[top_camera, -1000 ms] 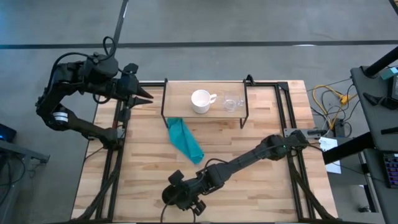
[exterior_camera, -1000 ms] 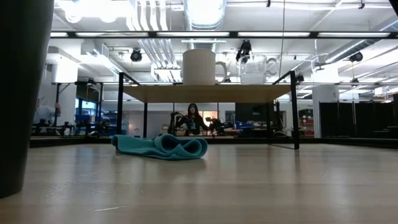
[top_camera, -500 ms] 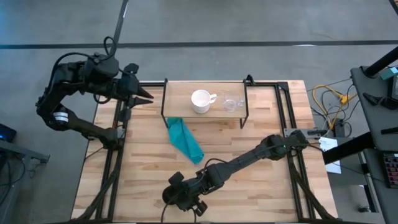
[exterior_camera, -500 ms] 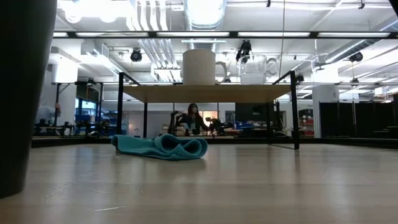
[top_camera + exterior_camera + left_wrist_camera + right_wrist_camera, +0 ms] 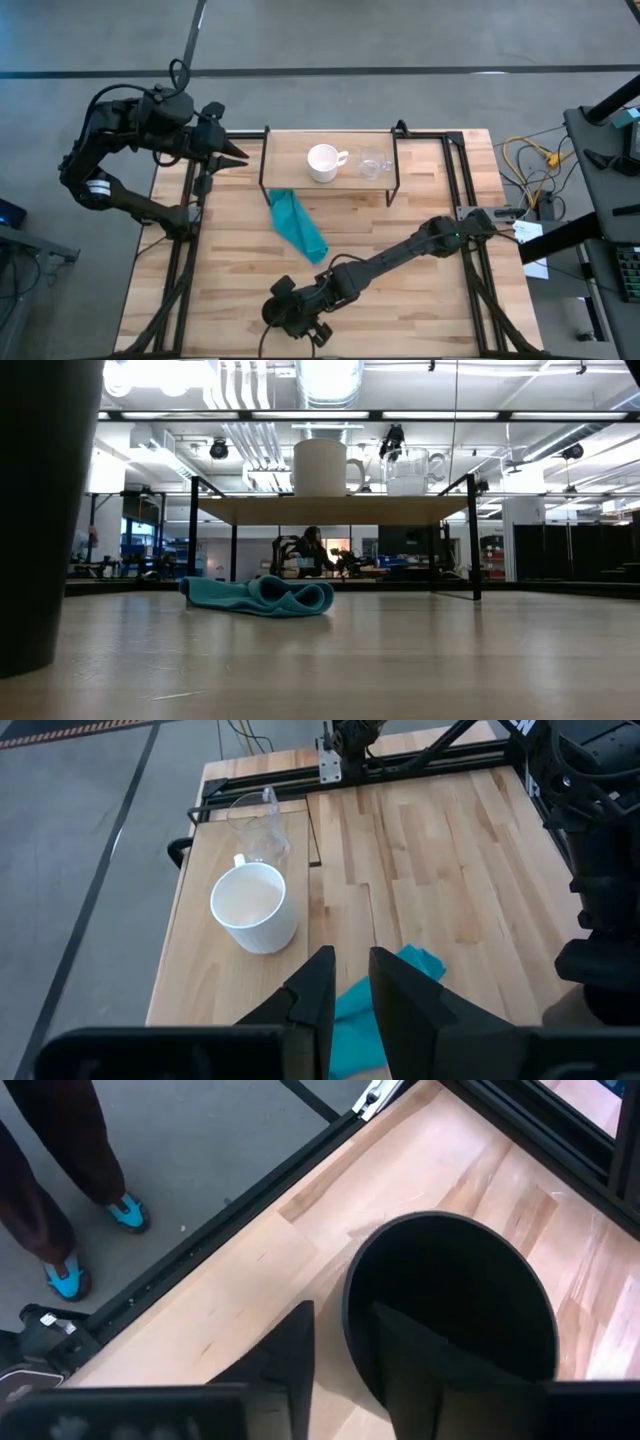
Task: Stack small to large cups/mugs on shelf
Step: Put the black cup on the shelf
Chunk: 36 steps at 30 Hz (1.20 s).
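Note:
The black cup (image 5: 273, 312) stands near the table's near edge and fills the left side of the low view (image 5: 40, 510). My right gripper (image 5: 290, 318) is over it, closing on its rim. The white mug (image 5: 323, 162) and the clear glass cup (image 5: 372, 165) stand side by side on the shelf (image 5: 290, 165), the glass to the mug's right. They show again in the left wrist view as the mug (image 5: 252, 905) and the glass (image 5: 255, 825). My left gripper (image 5: 232, 153) waits slightly open beyond the shelf's left end. My right gripper has the black cup's rim (image 5: 348, 1315) between its fingers: one finger (image 5: 420, 1355) is inside the cup, the other (image 5: 290, 1355) outside. The fingers come from above, pointing down. The cup stands upright with its base at table level.
A teal cloth (image 5: 298, 225) lies crumpled on the table in front of the shelf's left leg. Black frame rails run along the table's left and right sides. A person's legs and blue shoes (image 5: 70, 1230) stand on the floor past the near edge.
In the low view the black cup has shifted a little toward the table's right, nudged by my closing right gripper, with its base still at table level.

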Motion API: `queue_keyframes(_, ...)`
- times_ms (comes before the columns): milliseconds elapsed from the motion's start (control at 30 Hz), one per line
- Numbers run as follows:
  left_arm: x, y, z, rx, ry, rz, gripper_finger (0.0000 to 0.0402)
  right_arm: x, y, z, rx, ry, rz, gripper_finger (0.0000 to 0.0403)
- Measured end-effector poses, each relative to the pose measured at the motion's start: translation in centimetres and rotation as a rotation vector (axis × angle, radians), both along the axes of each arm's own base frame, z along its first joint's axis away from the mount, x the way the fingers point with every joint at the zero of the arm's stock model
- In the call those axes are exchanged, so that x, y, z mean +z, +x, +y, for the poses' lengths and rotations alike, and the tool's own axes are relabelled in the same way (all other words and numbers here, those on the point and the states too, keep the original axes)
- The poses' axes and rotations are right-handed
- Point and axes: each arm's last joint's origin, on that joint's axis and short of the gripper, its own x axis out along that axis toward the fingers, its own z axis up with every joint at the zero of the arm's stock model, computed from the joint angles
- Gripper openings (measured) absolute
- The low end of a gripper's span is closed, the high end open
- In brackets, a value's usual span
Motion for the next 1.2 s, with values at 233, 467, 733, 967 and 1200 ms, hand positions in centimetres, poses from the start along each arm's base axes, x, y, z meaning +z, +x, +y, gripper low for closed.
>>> queue_keyframes(233, 0.0, 0.0, 0.0, 0.000, 0.000, -0.001, 0.0052, -0.3, 0.1, -0.4, -0.035, -0.012, 0.005, 0.0026)
queue_keyframes(467, 0.0, 0.0, 0.0, 0.001, -0.001, 0.000, 0.0052, 0.0, 0.4, -1.5, -0.239, -0.159, -0.046, 0.0010)
queue_keyframes(733, -0.7, 0.4, -0.3, -0.102, -0.094, 0.072, 0.0052, 3.3, -0.1, -4.0, -0.278, -0.132, 0.064, 0.0009)
queue_keyframes(967, -2.2, 1.8, -0.6, -0.188, -0.148, 0.215, 0.0052, 7.1, -2.2, -5.3, -0.210, -0.009, 0.163, 0.0009)
queue_keyframes(1200, -2.9, 4.0, -1.5, -0.309, -0.088, 0.247, 0.0052, 13.7, -5.6, -7.2, -0.254, 0.037, 0.069, 0.0009)
